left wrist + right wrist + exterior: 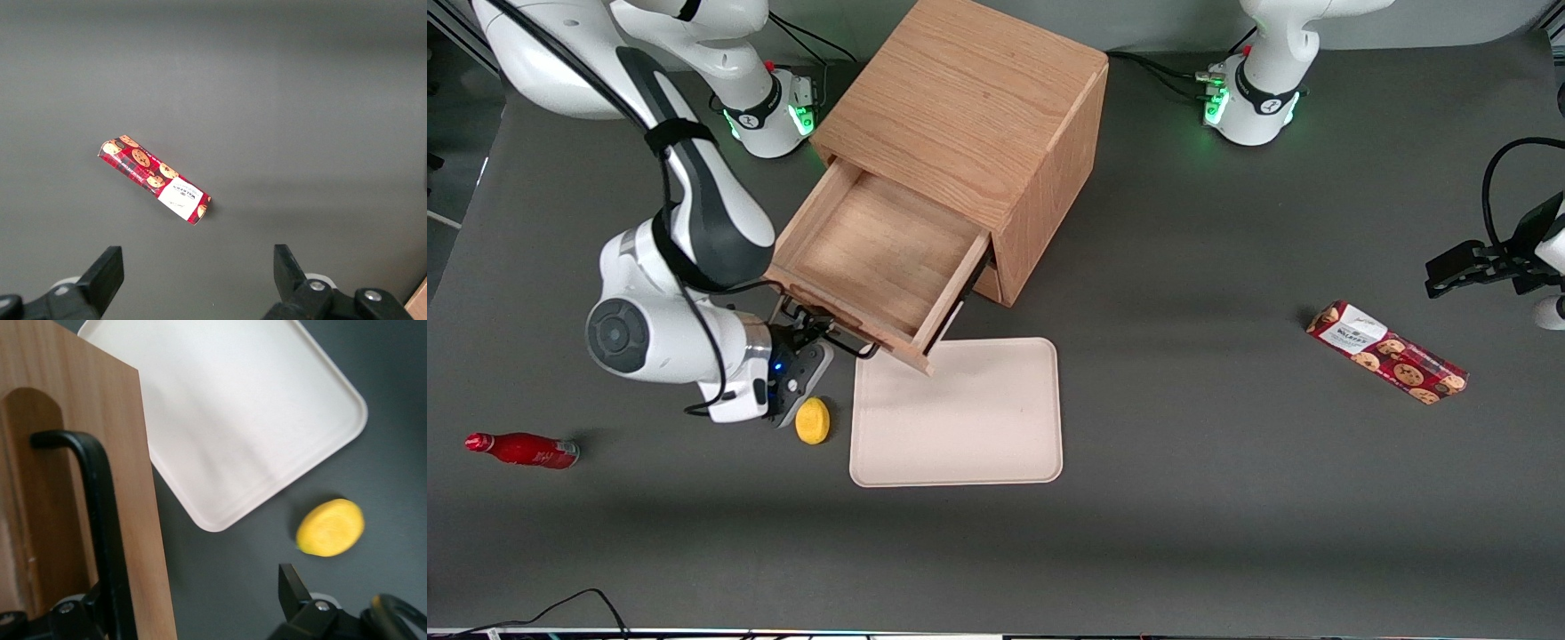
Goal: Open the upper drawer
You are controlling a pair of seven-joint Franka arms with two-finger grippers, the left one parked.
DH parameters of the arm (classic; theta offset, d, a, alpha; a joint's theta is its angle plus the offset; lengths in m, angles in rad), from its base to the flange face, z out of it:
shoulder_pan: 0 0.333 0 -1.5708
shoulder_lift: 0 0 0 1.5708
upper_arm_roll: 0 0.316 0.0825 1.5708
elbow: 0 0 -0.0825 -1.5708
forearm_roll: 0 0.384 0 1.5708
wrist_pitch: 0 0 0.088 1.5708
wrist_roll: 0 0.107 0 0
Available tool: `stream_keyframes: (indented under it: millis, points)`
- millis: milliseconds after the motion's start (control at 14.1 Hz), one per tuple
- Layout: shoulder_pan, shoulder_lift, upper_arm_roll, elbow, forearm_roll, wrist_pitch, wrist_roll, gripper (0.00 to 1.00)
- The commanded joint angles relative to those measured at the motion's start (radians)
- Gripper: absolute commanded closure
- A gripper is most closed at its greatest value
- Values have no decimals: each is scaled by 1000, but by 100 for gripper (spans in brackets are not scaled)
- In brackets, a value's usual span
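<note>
The oak cabinet (969, 116) stands at the back of the table. Its upper drawer (871, 258) is pulled well out, and its shallow wooden box is empty. The thin black bar handle (845, 342) runs along the light wood front, which also shows in the right wrist view (143, 520) with the handle (100, 520). My gripper (805, 333) is at the handle's end nearer the working arm. Its fingers are spread wide, one finger (293, 590) clear of the drawer front and the other by the handle. The gripper (193, 613) holds nothing. The bottom drawer is mostly hidden under the upper one.
A pale tray (960, 413) lies just in front of the open drawer, also in the right wrist view (233, 420). A yellow fruit (813, 420) (331, 527) lies beside the tray near my gripper. A red bottle (523, 450) lies toward the working arm's end. A cookie box (1387, 352) (155, 180) lies toward the parked arm's end.
</note>
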Motion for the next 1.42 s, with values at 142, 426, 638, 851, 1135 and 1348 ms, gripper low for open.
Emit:
stream_keyframes:
  millis: [142,426,638,851,1135,1348]
  points:
    - [3,73,-46,129,-22,-48,-88,0]
    - [2,105,-60,174,-60,-50,-126,0]
    - [2,154,-81,243,-61,-50,-142,0]
    - [3,165,-81,267,-58,-85,-143,0]
    - [6,136,-72,274,-52,-155,-131,0]
    - [16,61,-66,277,-48,-234,-93,0]
